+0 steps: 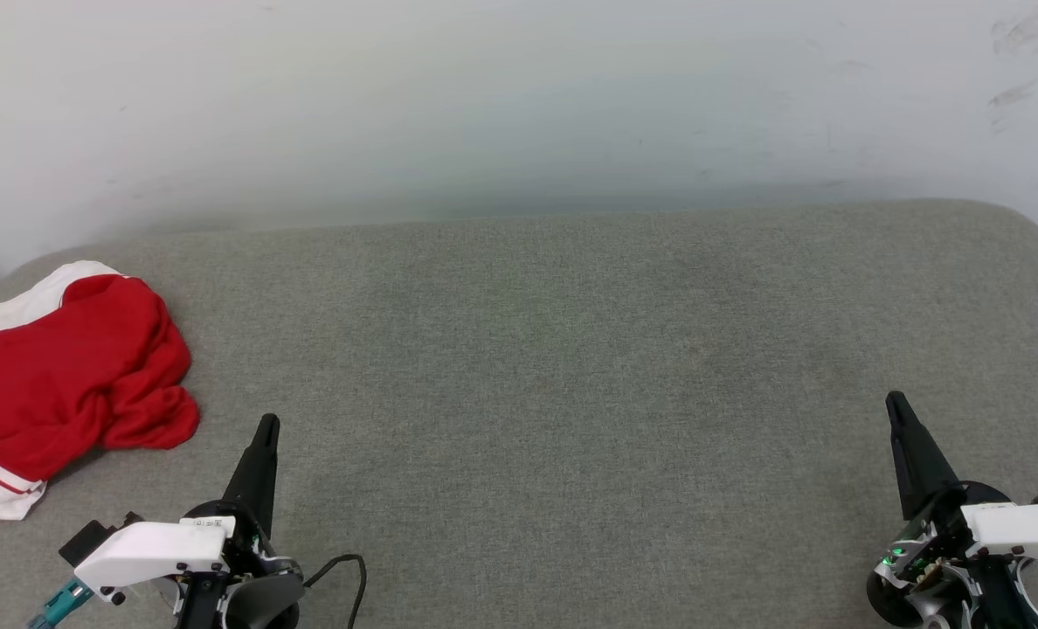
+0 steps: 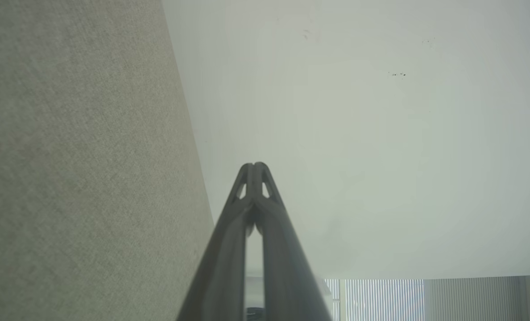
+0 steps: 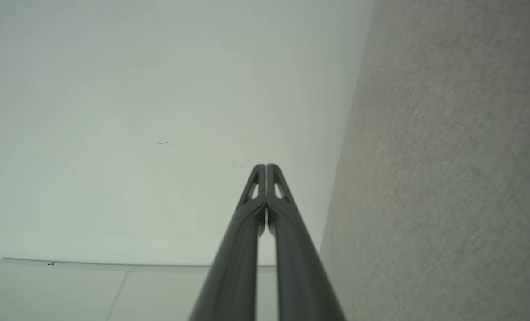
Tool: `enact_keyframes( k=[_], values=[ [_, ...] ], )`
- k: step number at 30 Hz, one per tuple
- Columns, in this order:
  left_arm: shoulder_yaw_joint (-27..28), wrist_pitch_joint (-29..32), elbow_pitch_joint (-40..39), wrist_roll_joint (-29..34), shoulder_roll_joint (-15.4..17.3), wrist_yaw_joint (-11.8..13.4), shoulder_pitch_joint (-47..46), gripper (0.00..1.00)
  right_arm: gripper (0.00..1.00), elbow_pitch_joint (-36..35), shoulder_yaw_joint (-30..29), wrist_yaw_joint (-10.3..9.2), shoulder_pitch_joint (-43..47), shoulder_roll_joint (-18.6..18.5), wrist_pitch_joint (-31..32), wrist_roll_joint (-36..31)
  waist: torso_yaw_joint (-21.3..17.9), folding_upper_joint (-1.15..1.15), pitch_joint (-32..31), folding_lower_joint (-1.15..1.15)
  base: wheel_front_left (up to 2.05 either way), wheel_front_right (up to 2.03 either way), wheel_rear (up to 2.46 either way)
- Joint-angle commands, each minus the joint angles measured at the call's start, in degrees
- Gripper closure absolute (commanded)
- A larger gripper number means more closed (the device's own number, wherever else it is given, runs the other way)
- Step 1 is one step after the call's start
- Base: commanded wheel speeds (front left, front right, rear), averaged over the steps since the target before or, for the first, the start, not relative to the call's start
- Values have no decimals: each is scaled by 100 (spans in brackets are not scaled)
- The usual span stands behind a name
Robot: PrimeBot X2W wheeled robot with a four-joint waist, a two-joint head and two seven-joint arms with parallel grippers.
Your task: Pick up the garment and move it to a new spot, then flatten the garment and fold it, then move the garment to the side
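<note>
We see the jersey (image 1: pixel 73 376) bunched at the far left of the grey pad (image 1: pixel 571 393). Our left gripper (image 1: pixel 266 425) sits just right of it, not touching, jaws pressed together. Our right gripper (image 1: pixel 896 404), well apart across the pad, also has its 2 fingers (image 3: pixel 240 249) pressed together.

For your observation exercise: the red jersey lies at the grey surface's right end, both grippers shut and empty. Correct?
No: the head view shows the jersey at the left end of the grey surface. The left gripper and right gripper are shut and empty.
</note>
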Motion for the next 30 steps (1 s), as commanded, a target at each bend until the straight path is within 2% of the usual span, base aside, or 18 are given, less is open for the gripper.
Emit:
enact_keyframes(
  k=[1,30],
  values=[
    [12,9,-1,9,-7,-18,-35,100,100,4,3,-2,-57,20,3,-26,0,0,0,0,0,0,0],
    [12,9,-1,9,-8,-18,-35,100,100,4,3,-2,-58,20,2,-26,0,0,0,0,0,0,0]
  ],
)
